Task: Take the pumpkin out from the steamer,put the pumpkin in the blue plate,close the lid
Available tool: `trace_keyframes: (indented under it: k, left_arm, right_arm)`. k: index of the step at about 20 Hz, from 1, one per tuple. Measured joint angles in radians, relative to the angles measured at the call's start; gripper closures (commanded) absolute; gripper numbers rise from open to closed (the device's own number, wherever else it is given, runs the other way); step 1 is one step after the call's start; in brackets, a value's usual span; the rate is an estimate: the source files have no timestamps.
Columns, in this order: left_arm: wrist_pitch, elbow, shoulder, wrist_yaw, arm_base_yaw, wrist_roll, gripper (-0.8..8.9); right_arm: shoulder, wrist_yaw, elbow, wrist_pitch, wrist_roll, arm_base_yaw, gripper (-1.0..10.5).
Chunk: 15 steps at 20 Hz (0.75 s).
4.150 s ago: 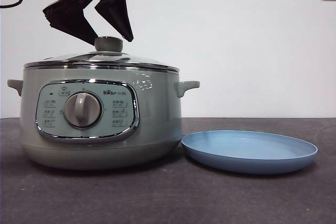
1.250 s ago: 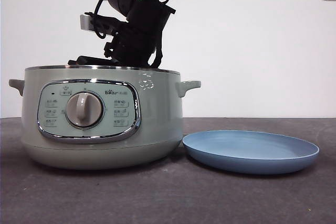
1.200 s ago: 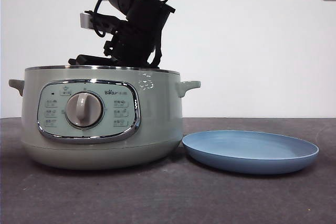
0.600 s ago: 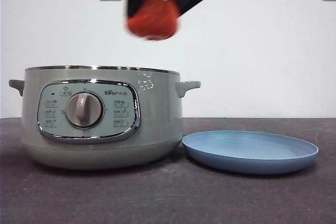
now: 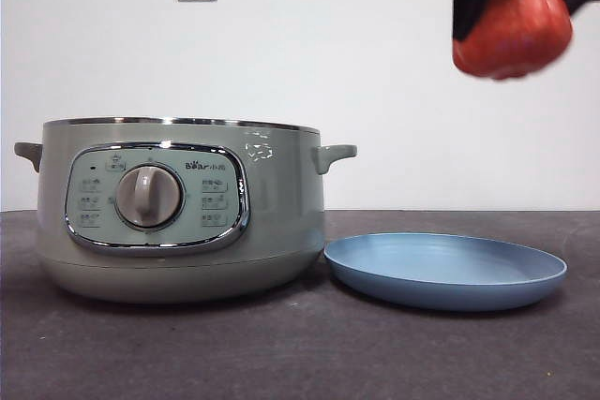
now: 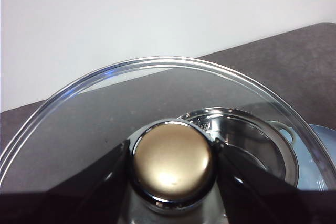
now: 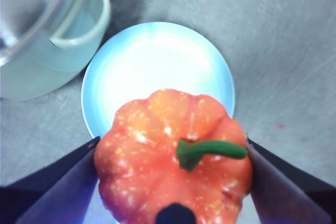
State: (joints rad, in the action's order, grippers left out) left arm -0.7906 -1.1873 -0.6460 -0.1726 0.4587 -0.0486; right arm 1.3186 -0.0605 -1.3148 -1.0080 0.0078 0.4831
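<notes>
my right pincer (image 7: 173,182) is clamped on the pumpkin (image 7: 173,156) above the blue plate (image 7: 157,66); my left pincer (image 6: 170,163) grips the lid (image 6: 79,124). the steamer (image 5: 178,213) stands open; placing and closing remain.

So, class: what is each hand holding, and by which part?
Right hand holds the small orange-red toy pumpkin by its sides. Left hand holds the domed glass lid by its round knob.

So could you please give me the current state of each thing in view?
Steamer: open, lid off.
Lid: held up by its knob in the left gripper.
Pumpkin: gripped in the right gripper, in the air above the plate.
Plate: empty, beside the steamer.
</notes>
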Motion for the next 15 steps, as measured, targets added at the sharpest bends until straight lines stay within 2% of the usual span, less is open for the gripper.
trace_keyframes:
  k: [3,6,12,15]
  left_arm:
    - [0.011,0.000,-0.017,0.003,0.000,0.013,8.22]
    - [0.014,0.000,-0.038,0.026,0.000,0.023,8.22]
    - [0.015,0.000,-0.039,0.026,0.000,0.023,8.22]
    - [0.015,0.000,-0.039,0.026,0.000,0.023,8.22]
  right_arm:
    - [-0.089,0.000,0.257,0.228,0.032,-0.006,9.6]
    - [-0.034,0.001,0.410,0.415,0.050,-0.006,9.6]
    - [0.184,0.001,0.418,0.686,0.052,-0.006,9.5]
    - [0.273,0.001,0.418,0.743,0.049,-0.006,9.3]
